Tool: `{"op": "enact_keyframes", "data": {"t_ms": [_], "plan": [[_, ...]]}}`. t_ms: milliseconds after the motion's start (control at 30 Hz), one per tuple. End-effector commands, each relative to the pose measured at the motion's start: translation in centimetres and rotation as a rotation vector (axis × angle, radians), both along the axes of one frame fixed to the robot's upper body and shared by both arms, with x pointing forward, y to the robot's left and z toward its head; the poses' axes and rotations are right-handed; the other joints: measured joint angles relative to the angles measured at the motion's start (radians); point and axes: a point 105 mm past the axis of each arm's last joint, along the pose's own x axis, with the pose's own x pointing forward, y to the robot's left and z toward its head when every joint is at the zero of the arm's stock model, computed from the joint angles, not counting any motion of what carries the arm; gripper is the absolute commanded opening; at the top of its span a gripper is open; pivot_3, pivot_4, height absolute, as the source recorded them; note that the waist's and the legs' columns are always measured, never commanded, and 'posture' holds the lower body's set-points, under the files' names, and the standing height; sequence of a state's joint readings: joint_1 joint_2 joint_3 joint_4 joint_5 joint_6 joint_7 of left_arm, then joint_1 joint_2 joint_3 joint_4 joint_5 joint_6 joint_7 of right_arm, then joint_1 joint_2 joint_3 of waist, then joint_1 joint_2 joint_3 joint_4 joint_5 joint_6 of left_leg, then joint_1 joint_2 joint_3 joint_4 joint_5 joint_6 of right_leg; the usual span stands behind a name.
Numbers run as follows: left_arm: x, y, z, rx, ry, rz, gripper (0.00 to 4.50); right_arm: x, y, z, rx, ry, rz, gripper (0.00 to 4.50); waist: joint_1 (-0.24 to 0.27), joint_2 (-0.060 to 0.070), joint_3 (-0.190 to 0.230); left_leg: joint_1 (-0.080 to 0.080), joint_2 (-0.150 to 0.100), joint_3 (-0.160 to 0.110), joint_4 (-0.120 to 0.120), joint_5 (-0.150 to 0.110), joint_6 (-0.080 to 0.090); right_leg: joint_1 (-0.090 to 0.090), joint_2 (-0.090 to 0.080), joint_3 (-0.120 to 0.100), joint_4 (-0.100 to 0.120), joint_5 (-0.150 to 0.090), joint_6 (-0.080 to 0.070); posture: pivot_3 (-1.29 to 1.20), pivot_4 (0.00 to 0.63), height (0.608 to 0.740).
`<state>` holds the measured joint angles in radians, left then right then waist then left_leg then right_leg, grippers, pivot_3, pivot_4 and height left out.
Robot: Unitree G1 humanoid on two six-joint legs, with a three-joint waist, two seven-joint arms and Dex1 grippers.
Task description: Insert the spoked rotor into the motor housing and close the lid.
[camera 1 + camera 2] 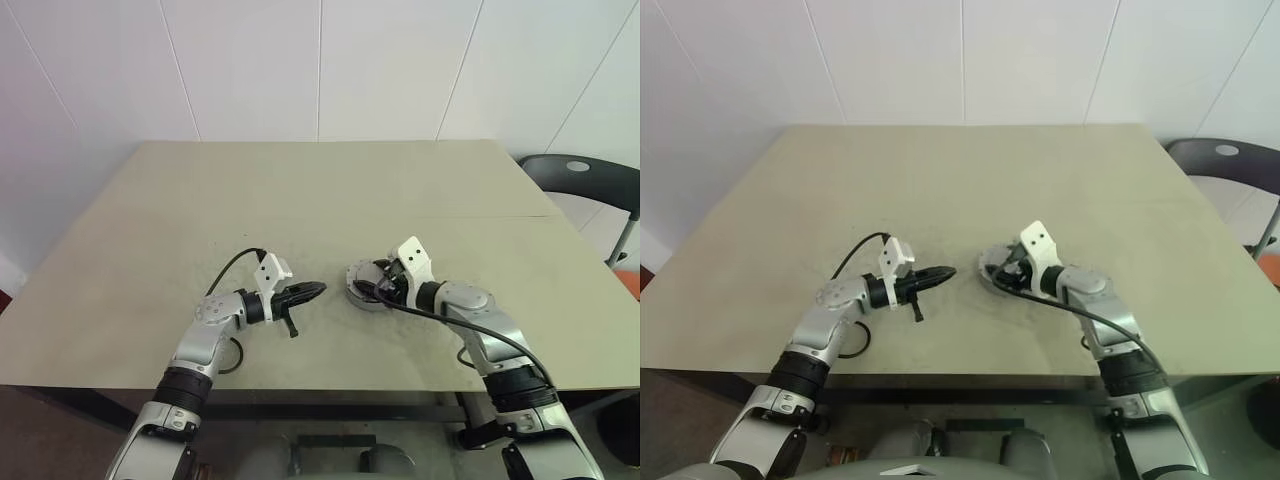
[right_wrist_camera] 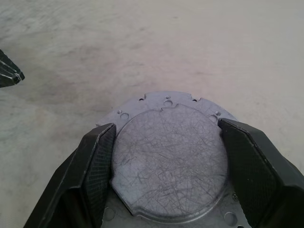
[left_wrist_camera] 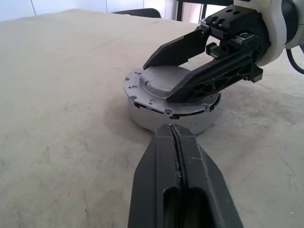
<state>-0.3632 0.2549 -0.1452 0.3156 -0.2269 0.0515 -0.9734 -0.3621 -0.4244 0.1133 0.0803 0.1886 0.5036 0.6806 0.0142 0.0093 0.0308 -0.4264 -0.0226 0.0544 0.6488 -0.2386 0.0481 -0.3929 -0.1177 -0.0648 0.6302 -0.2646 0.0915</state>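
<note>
White walls close in behind a pale bench [image 1: 150, 250]. Just right of its centre sits the motor housing [image 3: 156, 121], a silver puck that reads as an upright stack with no long axis. A flat grey disc, likely the lid [image 3: 159, 85], lies on top of it and looks slightly off-centre. The right gripper [image 2: 167, 142] is nearer: its fingers [image 2: 97, 156] spread wide to either side of the disc's raised face, though whether they press on it is unclear. The left gripper [image 3: 176, 135] lies level to the housing's left, its fingers closed on nothing, tips pointing at the housing's side and just short of it. Any seating push probably falls to the right arm.
</note>
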Motion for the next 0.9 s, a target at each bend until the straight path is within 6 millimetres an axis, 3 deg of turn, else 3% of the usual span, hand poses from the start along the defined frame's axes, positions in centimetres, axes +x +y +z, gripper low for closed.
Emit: {"op": "enact_keyframes", "data": {"t_ms": [33,433,900], "plan": [[0.3,-0.2,0.9,0.005,-0.048,-0.012,0.00,-0.3,-0.4,-0.3,-0.028,0.022,0.015,3.07,0.001,0.000,0.000,0.000,0.000,0.000,0.000,0.000,0.000,0.000,0.000,0.000,0.000,0.000,0.000,0.00,0.000,0.740],[0.2,-0.2,0.6,0.017,-0.045,-0.017,0.00,-0.9,-1.0,-2.3,-0.125,0.066,0.032,3.07,0.001,0.000,-0.001,0.000,0.000,0.000,0.000,0.000,0.000,0.000,0.000,0.000,0.000,0.000,0.000,0.00,0.000,0.740],[0.3,-0.6,0.6,0.011,-0.046,-0.013,0.00,-1.2,-1.2,-3.0,-0.138,0.098,0.018,3.07,0.002,-0.001,-0.002,0.001,0.000,0.000,0.000,0.000,0.000,0.001,0.000,0.000,-0.001,0.000,0.000,0.00,0.000,0.740]]}}
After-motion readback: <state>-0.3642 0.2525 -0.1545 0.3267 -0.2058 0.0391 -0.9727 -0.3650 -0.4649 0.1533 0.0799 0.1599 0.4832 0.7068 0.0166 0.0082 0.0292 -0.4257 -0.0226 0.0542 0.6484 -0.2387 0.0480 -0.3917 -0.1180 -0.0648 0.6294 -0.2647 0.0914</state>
